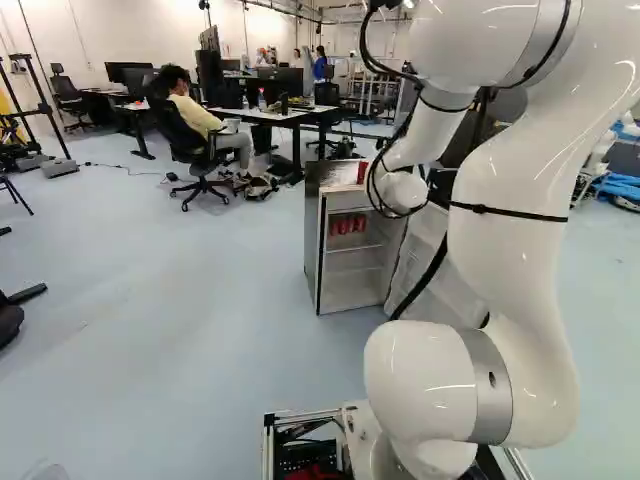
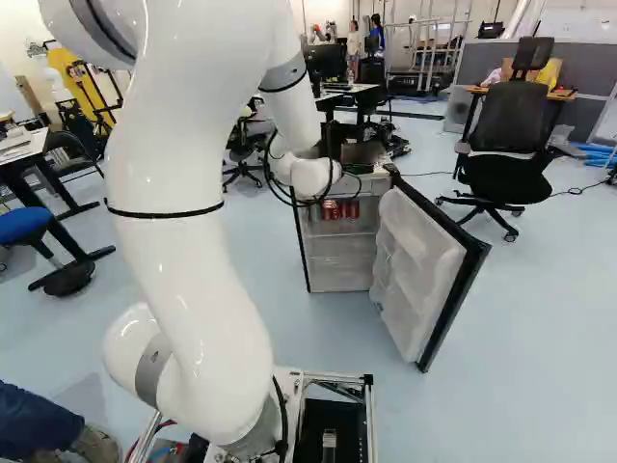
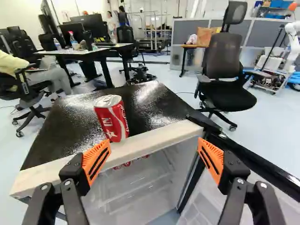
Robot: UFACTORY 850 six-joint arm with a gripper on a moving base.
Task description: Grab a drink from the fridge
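A small fridge stands ahead of the base with its door swung open. Red cans sit together on its upper shelf; the wrist view shows only their tops under the fridge's front edge. One red can stands on the dark fridge top, near the front edge, ahead of the gripper and closer to one finger. My gripper is open wide before the fridge's upper front, nothing between its fingers. In the base views the arm's wrist hides the gripper.
An office chair stands beyond the door side of the fridge. Desks with monitors are behind it, where a seated person is at a distance. The open door juts out toward the base. Another robot stands far off.
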